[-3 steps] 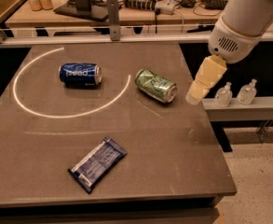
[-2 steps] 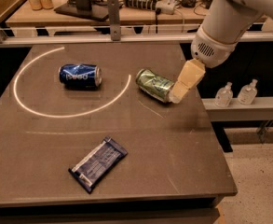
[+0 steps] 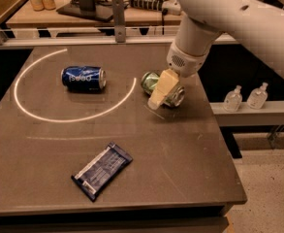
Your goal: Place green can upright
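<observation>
The green can (image 3: 150, 81) lies on its side on the dark table (image 3: 180, 149), right of centre, its silver end (image 3: 178, 97) pointing right and toward me. My gripper (image 3: 160, 92) hangs from the white arm at the upper right and is directly over the can, its pale finger (image 3: 162, 88) covering the can's middle. The blue can (image 3: 83, 78) lies on its side to the left, apart from the gripper.
A dark blue snack packet (image 3: 102, 170) lies near the table's front. A white arc (image 3: 64, 115) is marked on the table around the blue can. Two small clear bottles (image 3: 233, 99) stand on a ledge to the right. A desk with clutter stands behind.
My gripper has moved left and down from beside the table's right edge to directly over the green can. The cans and packet have not moved.
</observation>
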You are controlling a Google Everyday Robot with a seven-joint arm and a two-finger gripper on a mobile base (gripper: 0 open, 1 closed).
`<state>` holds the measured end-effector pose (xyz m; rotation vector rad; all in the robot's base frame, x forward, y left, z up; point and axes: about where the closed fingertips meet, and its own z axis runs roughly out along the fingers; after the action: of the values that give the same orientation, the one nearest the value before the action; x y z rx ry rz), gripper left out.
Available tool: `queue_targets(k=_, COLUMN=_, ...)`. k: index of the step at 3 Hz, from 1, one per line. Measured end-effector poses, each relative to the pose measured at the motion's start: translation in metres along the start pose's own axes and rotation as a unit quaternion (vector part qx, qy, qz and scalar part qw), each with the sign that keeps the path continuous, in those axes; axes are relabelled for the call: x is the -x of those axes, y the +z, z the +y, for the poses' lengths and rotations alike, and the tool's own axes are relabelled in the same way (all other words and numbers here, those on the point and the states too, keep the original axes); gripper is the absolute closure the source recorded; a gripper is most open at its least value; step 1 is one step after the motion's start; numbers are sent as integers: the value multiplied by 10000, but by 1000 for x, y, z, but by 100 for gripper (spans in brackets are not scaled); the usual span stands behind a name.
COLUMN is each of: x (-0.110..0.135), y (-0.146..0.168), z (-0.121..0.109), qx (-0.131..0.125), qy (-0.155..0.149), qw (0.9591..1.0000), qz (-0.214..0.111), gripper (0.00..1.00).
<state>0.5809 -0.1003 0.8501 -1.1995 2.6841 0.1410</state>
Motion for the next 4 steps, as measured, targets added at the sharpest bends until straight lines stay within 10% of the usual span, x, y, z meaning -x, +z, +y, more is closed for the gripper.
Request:
queue_targets(k=1, x=19, y=21, z=8, qx=114, qy=-68, qw=9999, qz=61, gripper=0)
queue_targets(k=4, x=47, y=39, z=20, qx=211, qy=-327, qw=9990, qz=214, gripper=64)
